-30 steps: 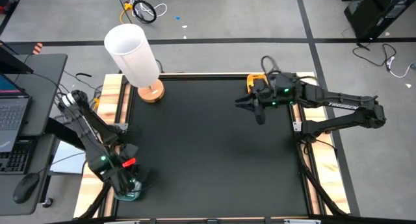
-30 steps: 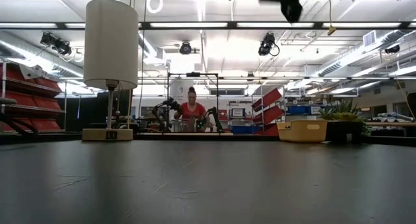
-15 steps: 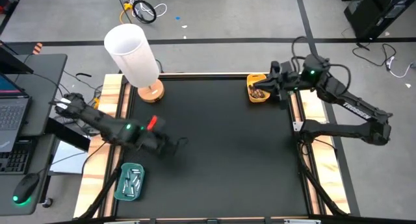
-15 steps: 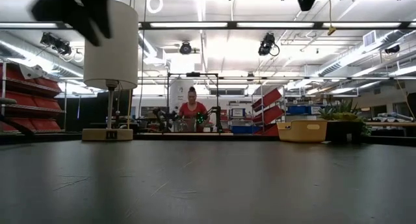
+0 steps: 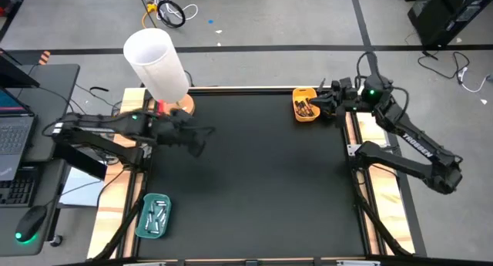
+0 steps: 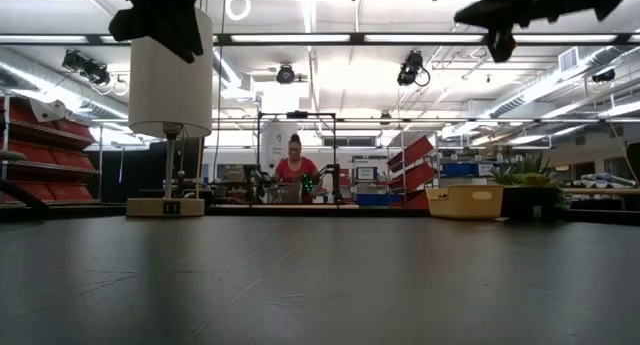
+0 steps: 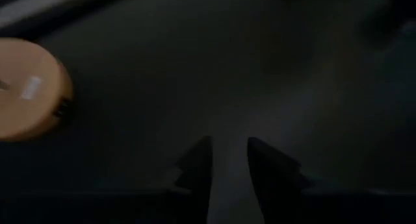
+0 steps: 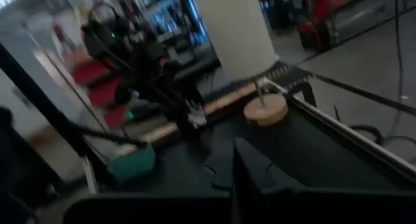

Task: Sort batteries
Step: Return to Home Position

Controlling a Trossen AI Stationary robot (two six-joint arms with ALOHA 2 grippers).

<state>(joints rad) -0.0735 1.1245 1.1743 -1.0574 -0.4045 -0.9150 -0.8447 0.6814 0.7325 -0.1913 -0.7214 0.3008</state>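
Several white batteries (image 5: 157, 215) lie in a teal tray (image 5: 143, 227) at the near left corner. Dark batteries (image 5: 305, 106) lie in a yellow tray (image 5: 306, 116) at the far right. My left gripper (image 5: 197, 139) hangs raised over the far left of the table, near the lamp base (image 5: 179, 109). Its fingers stand a little open with nothing between them (image 7: 229, 160). My right gripper (image 5: 323, 104) is raised just right of the yellow tray; it is shut and empty (image 8: 234, 160).
A lamp with a white shade (image 5: 155, 64) stands on a round wooden base at the far left corner (image 6: 166, 105). The black mat (image 5: 254, 181) lies between wooden side rails. In the low view a person (image 6: 294, 165) sits far behind the table, and the yellow tray (image 6: 465, 201) shows at the far right.
My left gripper has risen from the teal tray at the near left corner. It has swung toward the far edge and come near the lamp base. My right gripper has drawn back from over the mat toward the right edge, past the yellow tray.
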